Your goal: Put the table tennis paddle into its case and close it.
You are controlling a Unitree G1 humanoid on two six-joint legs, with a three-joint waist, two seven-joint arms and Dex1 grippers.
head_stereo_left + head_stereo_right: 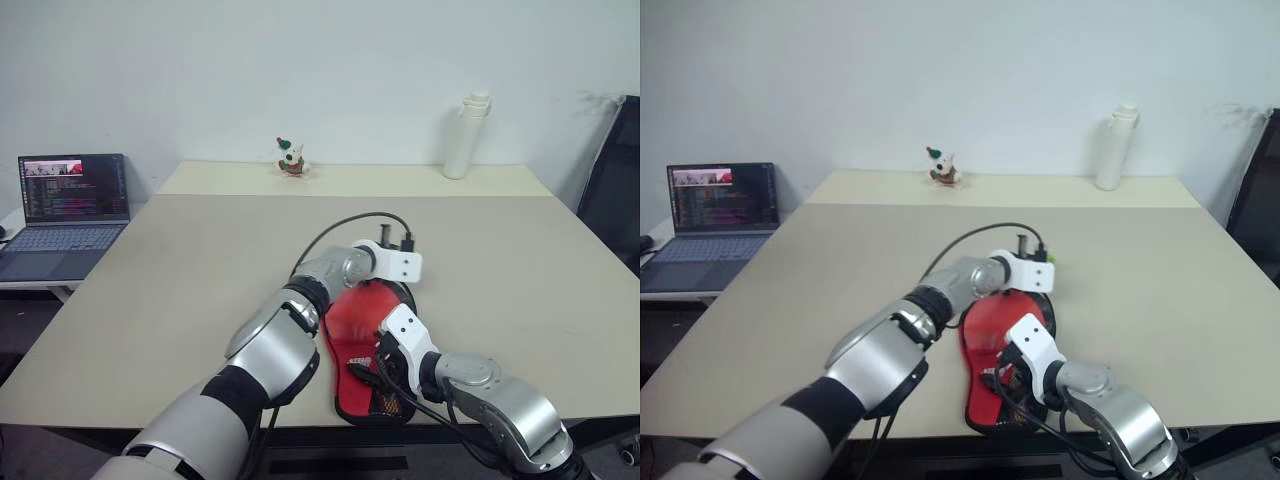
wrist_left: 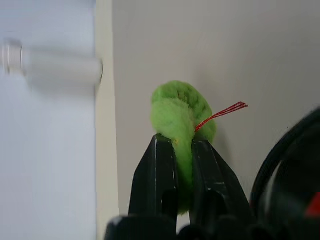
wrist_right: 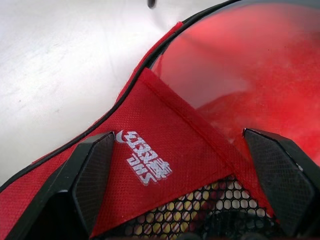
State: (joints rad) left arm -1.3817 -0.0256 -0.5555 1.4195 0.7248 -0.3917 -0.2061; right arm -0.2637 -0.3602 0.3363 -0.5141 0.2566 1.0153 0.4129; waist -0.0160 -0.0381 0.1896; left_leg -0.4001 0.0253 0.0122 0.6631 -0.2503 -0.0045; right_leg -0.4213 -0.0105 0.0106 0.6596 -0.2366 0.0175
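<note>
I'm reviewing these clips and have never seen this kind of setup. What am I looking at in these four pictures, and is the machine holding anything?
This is a humanoid robot with two silver arms, each ending in a two-fingered black tool. The two wide pictures come from cameras in its head, looking down over a beige table. The two close-ups come from cameras on its wrists, looking along the fingers.

In front of it lies the case, its cover down, with its red front and mesh panel up, and the red table tennis paddle lies in it. The left tool is shut on the green charm at the case's far rim. The right tool hangs open above the cover near the mesh, holding nothing.

Further off stand a laptop on a side table, a small figurine and a white bottle.
</note>
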